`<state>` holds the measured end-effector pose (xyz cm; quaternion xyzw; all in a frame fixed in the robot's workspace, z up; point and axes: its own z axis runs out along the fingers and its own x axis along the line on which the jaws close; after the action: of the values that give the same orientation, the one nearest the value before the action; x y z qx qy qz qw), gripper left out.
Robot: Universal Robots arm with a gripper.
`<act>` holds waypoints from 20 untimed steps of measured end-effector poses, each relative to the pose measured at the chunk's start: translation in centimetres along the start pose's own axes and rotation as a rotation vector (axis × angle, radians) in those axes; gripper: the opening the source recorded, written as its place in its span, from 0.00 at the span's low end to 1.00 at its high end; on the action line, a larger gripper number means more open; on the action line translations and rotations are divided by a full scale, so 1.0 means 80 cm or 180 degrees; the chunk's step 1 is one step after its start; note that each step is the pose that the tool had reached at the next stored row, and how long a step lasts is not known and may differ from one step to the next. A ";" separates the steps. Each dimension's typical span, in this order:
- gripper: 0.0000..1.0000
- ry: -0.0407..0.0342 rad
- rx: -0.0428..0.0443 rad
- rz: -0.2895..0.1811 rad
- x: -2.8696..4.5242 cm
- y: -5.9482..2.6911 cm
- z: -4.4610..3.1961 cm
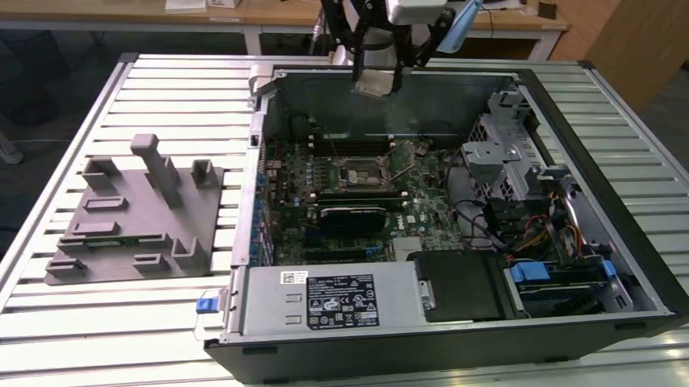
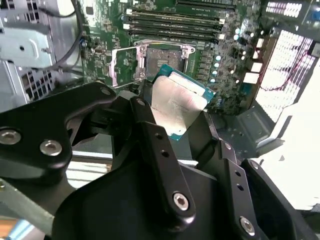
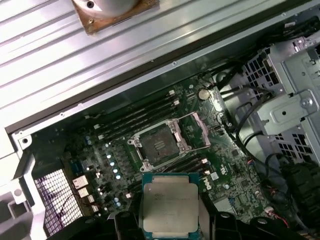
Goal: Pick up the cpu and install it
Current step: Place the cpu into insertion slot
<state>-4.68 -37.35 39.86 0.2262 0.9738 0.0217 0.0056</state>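
Holding 1 cpu, 1 socket open

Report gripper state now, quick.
Gripper: jaws shut on the cpu, raised over the open case; socket empty.

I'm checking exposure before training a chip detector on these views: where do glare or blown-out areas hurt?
Second wrist view: the cpu shows a pale sheen on its metal top, and the background past the motherboard burns out white. First wrist view: the cpu is evenly lit, the socket plainly visible. Exterior view: the case interior sits dim beside the bright slatted table.
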 end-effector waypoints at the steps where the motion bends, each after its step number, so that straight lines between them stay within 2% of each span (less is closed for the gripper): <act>1: 0.53 -0.0002 0.0000 0.0048 0.0000 0.000 0.0001; 20: 0.53 -0.0040 0.0001 0.0891 0.0000 0.000 0.0020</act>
<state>-4.68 -37.35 39.69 0.3599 0.9327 0.0207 0.0086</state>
